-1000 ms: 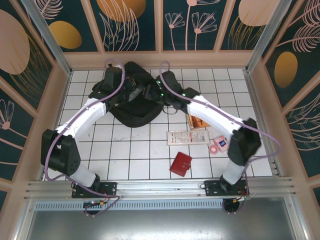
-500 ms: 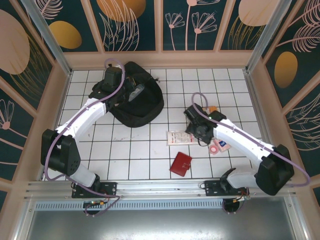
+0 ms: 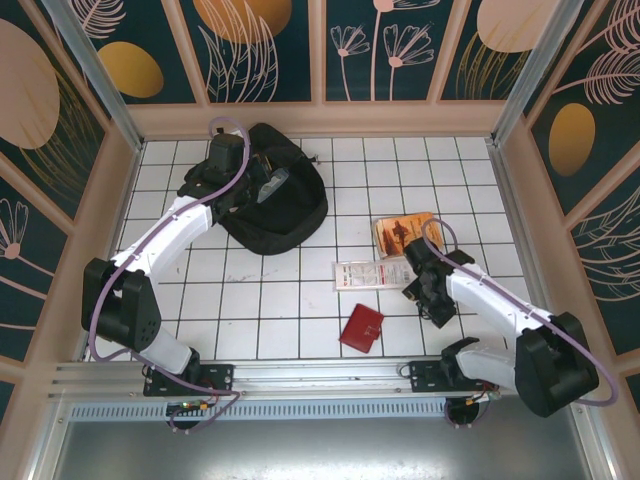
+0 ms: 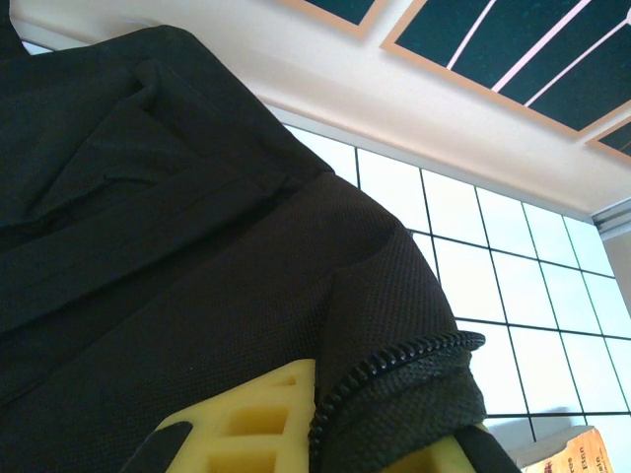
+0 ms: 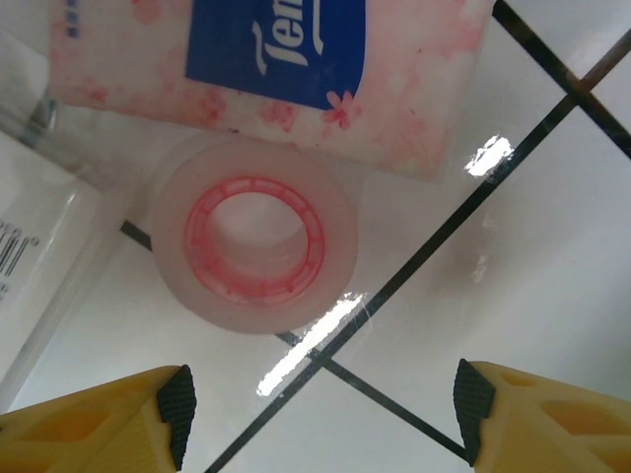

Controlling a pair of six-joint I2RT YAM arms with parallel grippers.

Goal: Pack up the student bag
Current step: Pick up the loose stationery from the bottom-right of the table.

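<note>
Left tool [image 4: 345, 441] is pressed together on the zip edge of the student bag [image 3: 275, 215], with the black cloth pinched between its yellow fingers [image 4: 246, 419]. The student bag lies at the far side of the worktop [image 3: 260, 300], left of the middle and close to the back wall. The worktop is white, with thin dark lines that make squares, and it shines a little. Around it stand walls [image 3: 260, 50] painted dark blue-green with pale plants and orange rounds. A metal rail [image 3: 300, 372] runs along the near edge, where both arms are fixed. The right tool [image 5: 320, 414] is spread wide and hangs just over a roll of clear tape [image 5: 254, 251] with a pink ring inside. The tape lies right against a pink tissue pack [image 5: 296, 69] with a blue label. Seen from above, the right arm [image 3: 500, 310] covers these two small things. The top view gives the rest: a brown book [image 3: 405, 232], a flat white pack [image 3: 372, 273] and a red wallet [image 3: 361, 327]. They lie near each other on the right half, well apart from the bag. White squares lie open between the bag and these things, and across the near left part. The left wrist camera shows the bag's rough weave and its thick zip teeth [image 4: 394, 360] up close.
</note>
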